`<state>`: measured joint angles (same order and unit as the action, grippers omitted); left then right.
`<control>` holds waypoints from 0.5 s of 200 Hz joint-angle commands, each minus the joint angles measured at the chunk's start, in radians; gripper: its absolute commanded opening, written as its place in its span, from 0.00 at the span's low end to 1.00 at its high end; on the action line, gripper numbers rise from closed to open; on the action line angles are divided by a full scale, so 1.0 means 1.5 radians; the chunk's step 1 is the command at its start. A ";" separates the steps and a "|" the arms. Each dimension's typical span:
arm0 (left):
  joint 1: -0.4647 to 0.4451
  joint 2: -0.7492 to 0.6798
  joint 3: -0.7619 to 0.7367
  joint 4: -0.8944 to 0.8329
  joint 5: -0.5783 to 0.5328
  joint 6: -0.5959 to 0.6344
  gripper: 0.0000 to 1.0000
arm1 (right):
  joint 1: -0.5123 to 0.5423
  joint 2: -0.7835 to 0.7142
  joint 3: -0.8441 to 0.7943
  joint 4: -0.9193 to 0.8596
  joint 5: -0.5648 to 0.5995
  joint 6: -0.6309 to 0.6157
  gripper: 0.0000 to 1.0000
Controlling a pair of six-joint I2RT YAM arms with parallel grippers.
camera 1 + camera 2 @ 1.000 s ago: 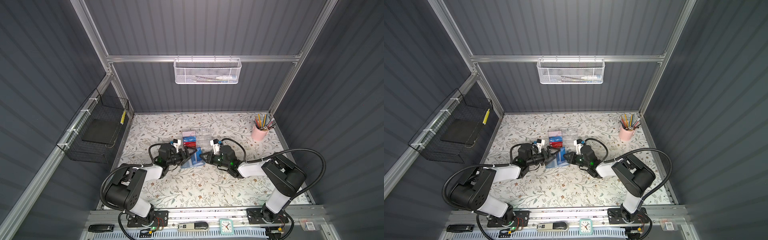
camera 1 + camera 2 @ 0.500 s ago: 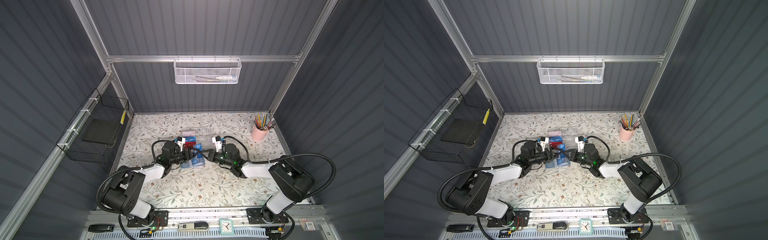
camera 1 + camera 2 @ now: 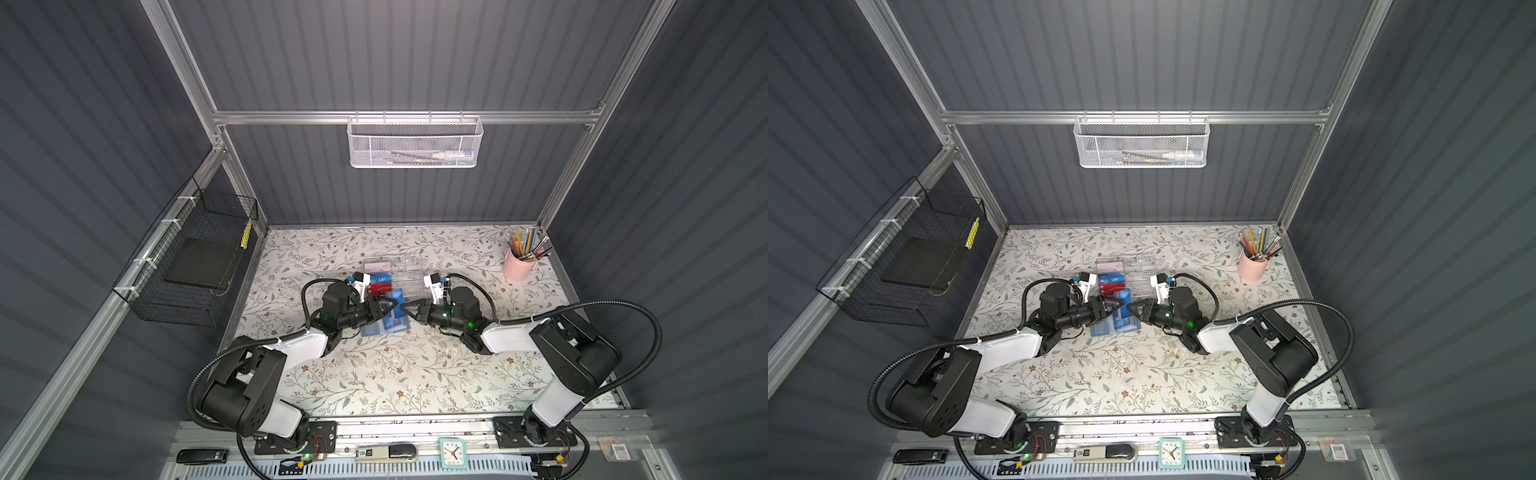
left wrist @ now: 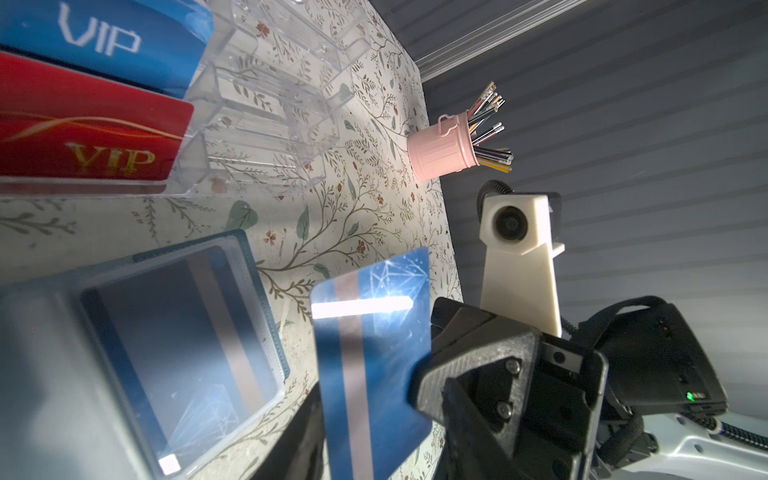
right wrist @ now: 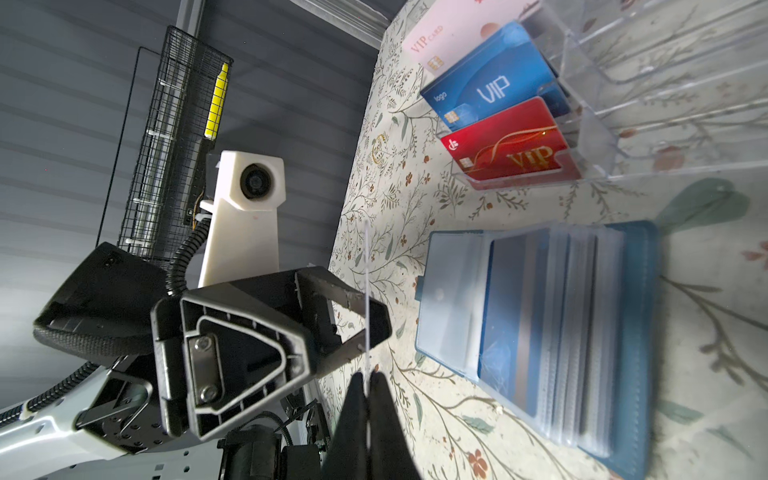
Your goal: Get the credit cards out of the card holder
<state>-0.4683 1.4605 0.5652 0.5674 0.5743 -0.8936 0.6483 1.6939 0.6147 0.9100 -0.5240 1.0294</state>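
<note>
Tabletop (image 3: 415,374); card (image 4: 382,345) edge between right fingers (image 5: 353,424).

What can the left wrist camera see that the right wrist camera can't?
Only the left wrist view shows the pink pencil cup and the flat blue face of the credit card. Only the right wrist view shows the black wire basket, its yellow marker and the pink-white card. Both show the open card holder, the red VIP card, the clear box and the right gripper pinching the credit card, which the right wrist view sees only edge-on.
</note>
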 commanded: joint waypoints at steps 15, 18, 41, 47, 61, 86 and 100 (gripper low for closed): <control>-0.004 -0.014 0.051 -0.064 -0.015 0.062 0.45 | -0.004 0.012 0.018 0.009 -0.042 -0.004 0.00; -0.004 -0.013 0.053 -0.067 -0.017 0.063 0.45 | -0.003 0.013 0.018 0.008 -0.042 -0.004 0.00; -0.003 -0.010 0.069 -0.086 -0.029 0.079 0.43 | -0.004 0.014 0.021 0.008 -0.049 -0.006 0.00; -0.004 -0.007 0.073 -0.089 -0.029 0.083 0.43 | -0.004 0.014 0.022 0.008 -0.051 -0.006 0.00; -0.004 -0.002 0.079 -0.090 -0.028 0.090 0.41 | -0.004 0.015 0.026 0.006 -0.056 -0.008 0.00; -0.003 0.004 0.088 -0.094 -0.032 0.105 0.39 | -0.004 0.018 0.028 0.007 -0.068 -0.008 0.00; -0.003 0.004 0.090 -0.094 -0.034 0.112 0.38 | -0.004 0.017 0.029 0.005 -0.072 -0.011 0.00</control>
<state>-0.4698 1.4620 0.6613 0.4248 0.5228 -0.7788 0.6361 1.7077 0.6407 0.9192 -0.5797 1.0286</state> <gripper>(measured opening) 0.382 0.050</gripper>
